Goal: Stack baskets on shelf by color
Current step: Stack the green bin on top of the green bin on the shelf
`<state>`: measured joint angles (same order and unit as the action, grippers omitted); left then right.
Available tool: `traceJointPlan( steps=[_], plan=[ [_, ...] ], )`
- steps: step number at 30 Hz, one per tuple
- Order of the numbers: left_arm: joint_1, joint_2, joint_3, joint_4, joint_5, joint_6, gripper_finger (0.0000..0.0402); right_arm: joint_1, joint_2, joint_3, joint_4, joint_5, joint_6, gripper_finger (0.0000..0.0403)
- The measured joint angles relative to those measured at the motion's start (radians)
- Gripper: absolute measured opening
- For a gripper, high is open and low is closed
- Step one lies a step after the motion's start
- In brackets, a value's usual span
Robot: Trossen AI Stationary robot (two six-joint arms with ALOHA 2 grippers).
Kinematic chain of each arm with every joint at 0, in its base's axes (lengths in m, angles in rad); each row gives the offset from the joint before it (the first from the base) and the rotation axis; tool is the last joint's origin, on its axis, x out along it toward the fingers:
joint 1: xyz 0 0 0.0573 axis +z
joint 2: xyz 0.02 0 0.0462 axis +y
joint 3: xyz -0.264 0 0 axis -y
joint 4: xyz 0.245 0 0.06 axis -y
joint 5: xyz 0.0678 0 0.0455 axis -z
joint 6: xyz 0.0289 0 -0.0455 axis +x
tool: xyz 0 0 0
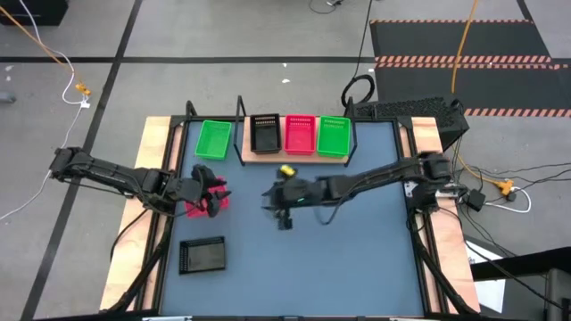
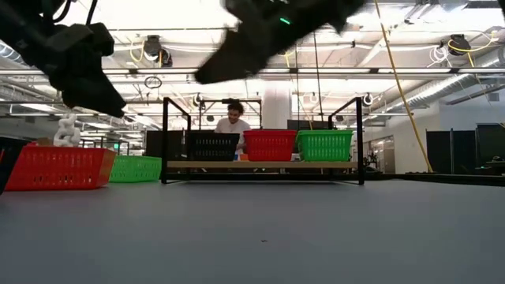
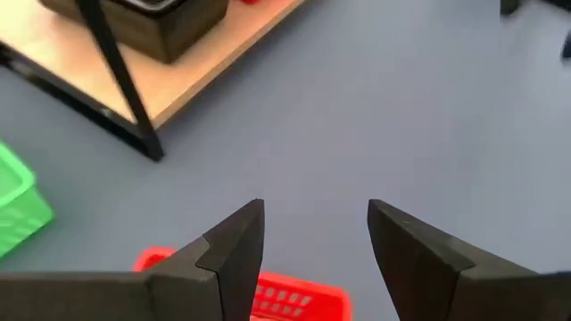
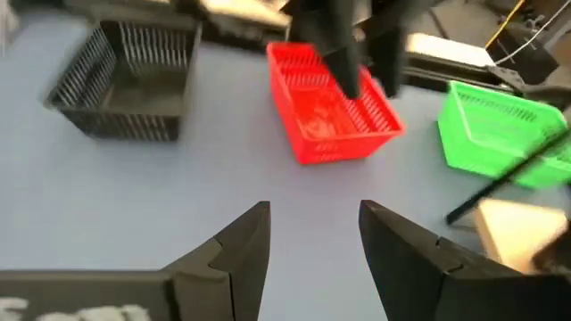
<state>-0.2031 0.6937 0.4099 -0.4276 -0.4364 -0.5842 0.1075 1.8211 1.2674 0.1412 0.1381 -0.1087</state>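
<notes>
The light-wood shelf (image 1: 294, 156) at the table's far side carries a black basket (image 1: 264, 134), a red one (image 1: 300, 134) and a green one (image 1: 333, 136) side by side. A second green basket (image 1: 213, 140) rests on the table left of the shelf. A second black basket (image 1: 202, 256) sits near the table's near left. My left gripper (image 1: 207, 185) is open and hovers just over a red basket (image 1: 202, 208) that stands on the table (image 3: 268, 299). My right gripper (image 1: 284, 220) is open above the bare table centre, facing that red basket (image 4: 330, 111).
The shelf's black frame posts (image 1: 239, 125) rise at its corners. A yellow tag (image 1: 287, 169) shows on the right arm. Wooden side rails (image 1: 152, 143) border the blue-grey tabletop (image 1: 357, 259). A person (image 2: 233, 118) sits beyond the shelf in the low view.
</notes>
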Motion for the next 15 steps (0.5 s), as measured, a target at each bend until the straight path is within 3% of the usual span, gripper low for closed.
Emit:
traceJointPlan(
  steps=[4,7,15],
  plan=[
    [0.015,0.000,0.000,-0.036,-0.122,0.031,0.0202,-0.005,-0.094,-0.312,0.356,-0.011,0.099,0.0169],
    [0.066,0.000,0.000,-0.076,-0.193,0.118,0.0202,-0.005,-0.143,-0.469,0.572,-0.013,0.159,0.0169],
    [0.352,0.000,0.000,-0.117,-0.092,0.191,0.0202,-0.002,-0.180,-0.608,0.779,0.064,0.228,0.0169]
  ],
)
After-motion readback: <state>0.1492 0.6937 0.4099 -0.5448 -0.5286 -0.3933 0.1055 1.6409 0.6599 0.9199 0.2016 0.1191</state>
